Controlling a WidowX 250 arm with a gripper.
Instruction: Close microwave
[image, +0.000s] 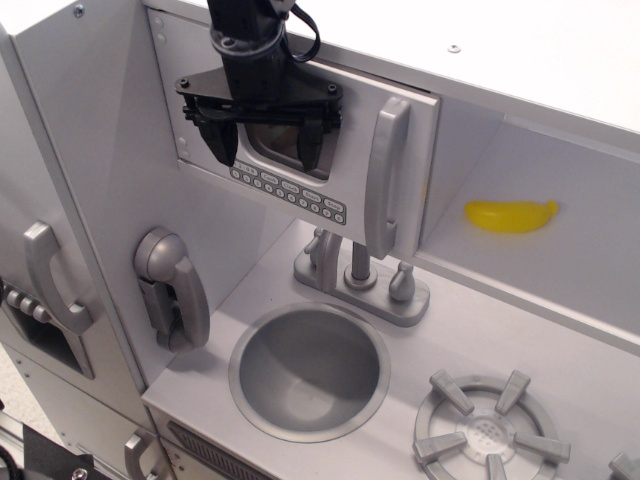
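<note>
The microwave (300, 150) is the white upper compartment of the toy kitchen, with a light grey door, a clear window, a row of small buttons (290, 192) and a long vertical silver handle (386, 178). The door lies almost flat against the compartment front, with a thin gap at its right edge. My black gripper (268, 150) hangs in front of the door window, fingers spread and holding nothing. Its fingers (222, 148) are at or very near the door face.
A yellow banana (510, 215) lies in the doorless shelf to the right. Below are a silver tap (358, 275), a round sink (310, 370) and a stove burner (485, 435). A toy phone (172, 290) hangs on the left wall.
</note>
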